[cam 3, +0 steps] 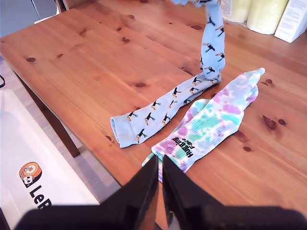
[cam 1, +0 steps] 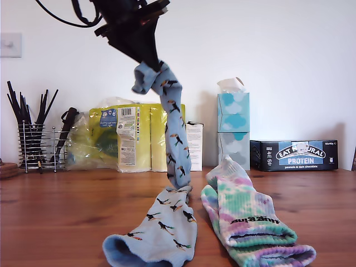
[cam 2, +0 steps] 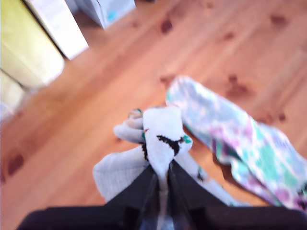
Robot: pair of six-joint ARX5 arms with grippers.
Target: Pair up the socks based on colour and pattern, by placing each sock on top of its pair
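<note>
Wooden table (cam 1: 50, 211) carries a flat light blue bird-print sock (cam 1: 158, 231) near its front edge, with two stacked tie-dye socks (cam 1: 247, 222) lying just beside it toward the exterior view's right. My first gripper (cam 2: 163, 184), jaws pinched tight, holds a second bird-print sock (cam 1: 172, 130) dangling, its lower end touching the flat one. My second gripper (cam 3: 159, 179), jaws closed and empty, hovers off the front edge.

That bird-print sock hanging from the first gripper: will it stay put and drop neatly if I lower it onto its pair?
Probably floppy: the hanging blue sock droops limp from my first gripper, its lower end already crumpled on the flat blue sock. It likely folds or bunches as lowered rather than lying straight. It looks light, pinched only at a bunched end, so a tug could slip it.
</note>
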